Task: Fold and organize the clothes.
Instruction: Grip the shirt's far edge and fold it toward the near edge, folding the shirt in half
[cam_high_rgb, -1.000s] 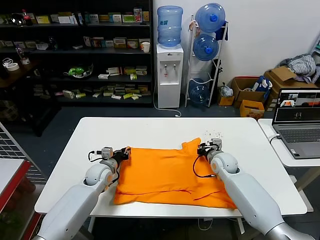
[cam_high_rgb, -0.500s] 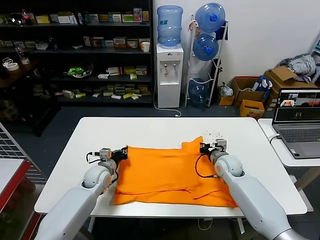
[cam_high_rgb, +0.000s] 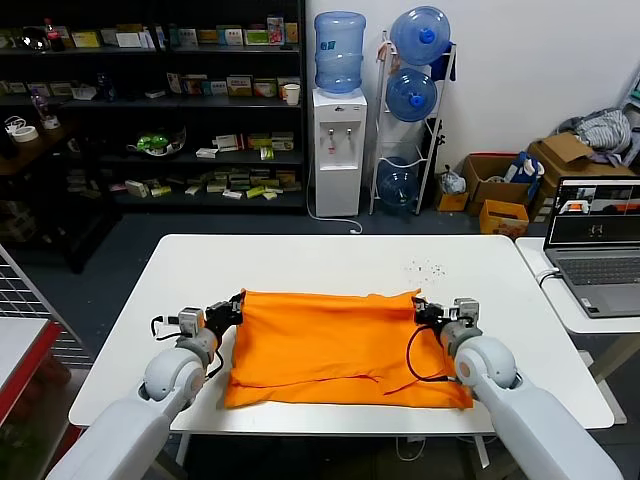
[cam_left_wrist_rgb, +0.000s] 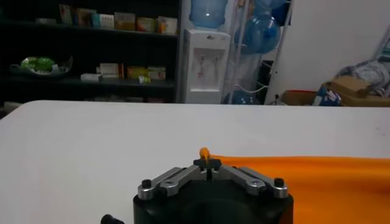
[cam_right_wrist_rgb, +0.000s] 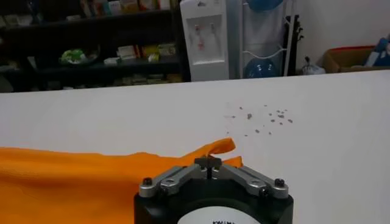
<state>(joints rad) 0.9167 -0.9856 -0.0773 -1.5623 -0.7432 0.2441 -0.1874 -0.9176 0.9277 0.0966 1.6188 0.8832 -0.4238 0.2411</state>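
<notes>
- We hold the orange T-shirt (cam_high_rgb: 335, 345) with both grippers, one at each far corner of its upper edge, so that this edge is pulled straight between them.
- Our left gripper (cam_high_rgb: 236, 306) is closed tight on the left corner; in the left wrist view a small orange tip of fabric (cam_left_wrist_rgb: 204, 152) stands up between the closed fingers.
- Our right gripper (cam_high_rgb: 424, 307) is closed in the same way on the right corner, and in its wrist view the orange cloth (cam_right_wrist_rgb: 91, 176) runs away from the pinch point.
- We judge that this double grip is for stretching the shirt or for carrying the far edge over to make a fold.
- The shirt lies on the white table (cam_high_rgb: 300, 260), in the middle and toward the near edge, between our two arms.
- It looks like a flat, almost rectangular shape, already partly folded; no sleeve sticks out.
- The upper edge is taut and straight. The lower right part shows some loose layers and a wrinkle.
- The colour is plain bright orange with no print.
- Some small dark specks (cam_high_rgb: 425, 267) lie on the table behind the right gripper.
</notes>
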